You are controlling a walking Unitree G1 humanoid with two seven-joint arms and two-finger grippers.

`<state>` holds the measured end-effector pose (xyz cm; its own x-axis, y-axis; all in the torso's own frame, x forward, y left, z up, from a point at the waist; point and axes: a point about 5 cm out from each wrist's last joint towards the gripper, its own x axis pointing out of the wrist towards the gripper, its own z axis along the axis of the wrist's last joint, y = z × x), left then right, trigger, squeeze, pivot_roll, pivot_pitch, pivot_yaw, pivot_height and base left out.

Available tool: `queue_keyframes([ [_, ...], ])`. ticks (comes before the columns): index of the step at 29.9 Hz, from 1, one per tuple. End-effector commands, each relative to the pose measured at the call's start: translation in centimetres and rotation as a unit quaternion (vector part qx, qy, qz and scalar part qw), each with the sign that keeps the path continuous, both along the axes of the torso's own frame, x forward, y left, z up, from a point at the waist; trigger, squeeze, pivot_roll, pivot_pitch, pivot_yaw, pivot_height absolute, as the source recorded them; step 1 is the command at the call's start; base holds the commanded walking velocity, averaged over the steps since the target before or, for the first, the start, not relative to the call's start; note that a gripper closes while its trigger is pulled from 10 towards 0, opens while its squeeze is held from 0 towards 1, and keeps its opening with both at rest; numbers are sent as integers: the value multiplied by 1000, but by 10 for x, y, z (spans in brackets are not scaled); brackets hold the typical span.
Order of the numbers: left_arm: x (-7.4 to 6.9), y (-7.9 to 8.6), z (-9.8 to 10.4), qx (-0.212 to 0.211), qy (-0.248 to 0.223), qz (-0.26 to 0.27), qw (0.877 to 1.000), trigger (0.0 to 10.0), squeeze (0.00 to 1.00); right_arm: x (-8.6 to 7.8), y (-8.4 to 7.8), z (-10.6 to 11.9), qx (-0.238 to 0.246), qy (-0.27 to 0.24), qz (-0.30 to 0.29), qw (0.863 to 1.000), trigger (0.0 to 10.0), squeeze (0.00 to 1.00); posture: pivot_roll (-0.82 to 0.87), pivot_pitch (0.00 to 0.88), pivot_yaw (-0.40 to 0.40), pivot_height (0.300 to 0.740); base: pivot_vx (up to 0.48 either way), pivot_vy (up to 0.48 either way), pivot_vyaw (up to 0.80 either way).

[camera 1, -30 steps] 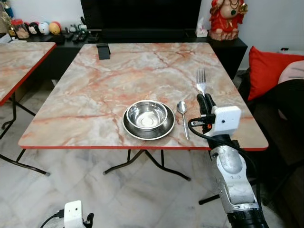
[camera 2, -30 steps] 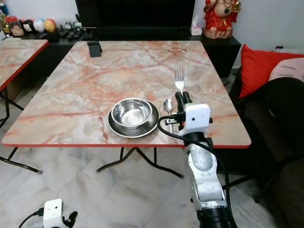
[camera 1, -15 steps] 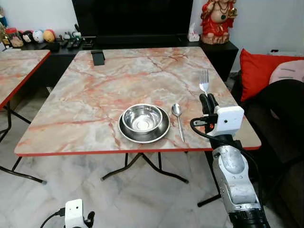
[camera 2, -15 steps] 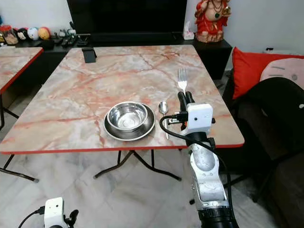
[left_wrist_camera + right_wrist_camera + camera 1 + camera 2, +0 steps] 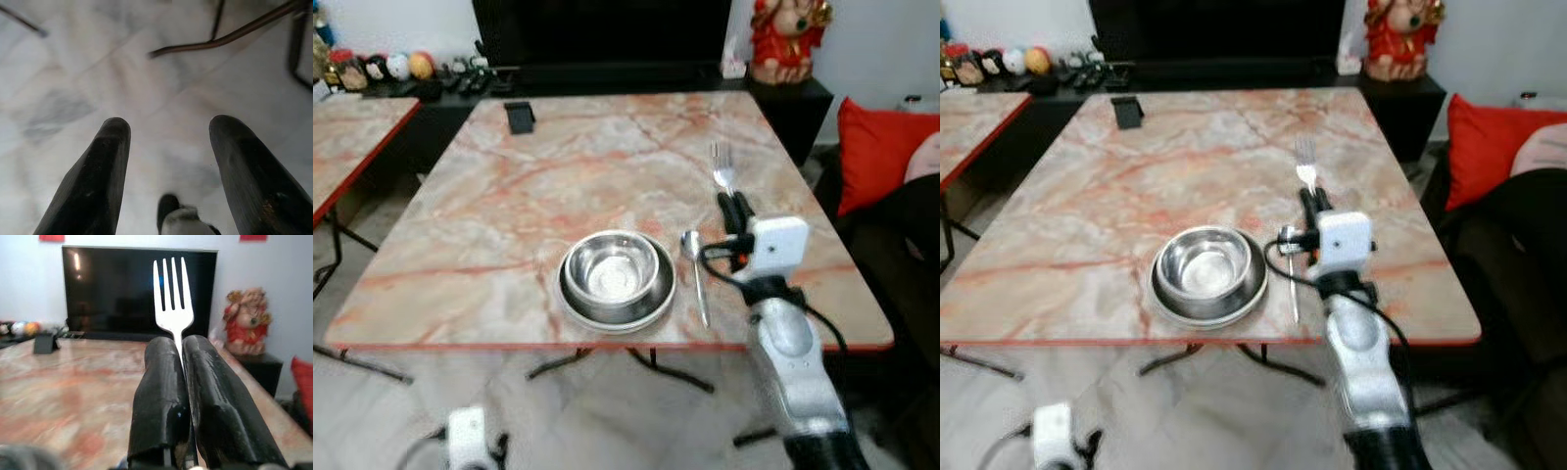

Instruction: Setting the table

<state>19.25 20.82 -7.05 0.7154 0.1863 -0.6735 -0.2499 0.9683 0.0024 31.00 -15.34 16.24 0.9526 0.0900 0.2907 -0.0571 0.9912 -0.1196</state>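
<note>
I had brought the robot closer, so the worktop (image 5: 509,215) loomed larger than half a second before, the picture smeared from walking. My right pincer (image 5: 732,208) stayed clamped on the fork (image 5: 722,166), tines forward, above the worktop just right of the spoon (image 5: 694,269) beside the bowl (image 5: 617,270) on its plate (image 5: 576,307). The left pincer (image 5: 168,161) hung apart over the floor. I judged the fork ready to lower.

Right gripper (image 5: 734,206) clamped tight; left gripper (image 5: 168,142) hangs spread
</note>
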Motion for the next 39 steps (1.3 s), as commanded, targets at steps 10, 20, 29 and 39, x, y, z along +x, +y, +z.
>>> queue_keyframes([
  [10, -4, 13, 0, 10, 9, 6, 1000, 10000, 0, 7, 2, -1, -13, 37, -23, 999, 10000, 0, -152, 0, 24, 719, 0, 0, 0],
  [20, -3, 12, 0, 9, 12, -6, 1000, 10000, 0, 9, -8, -18, 1, 154, -38, 987, 10000, 0, -181, 0, 40, 719, 0, 0, 0],
  [29, -5, 11, -1, 4, 19, -10, 1000, 10000, 0, 9, -16, -45, -12, 234, -30, 972, 10000, 0, -182, 0, 38, 719, 0, 0, 0],
  [39, -11, 15, -4, 3, 31, -8, 999, 10000, 0, 14, -24, -67, 5, 294, -22, 956, 10000, 0, -181, 0, 41, 719, 0, 0, 0],
])
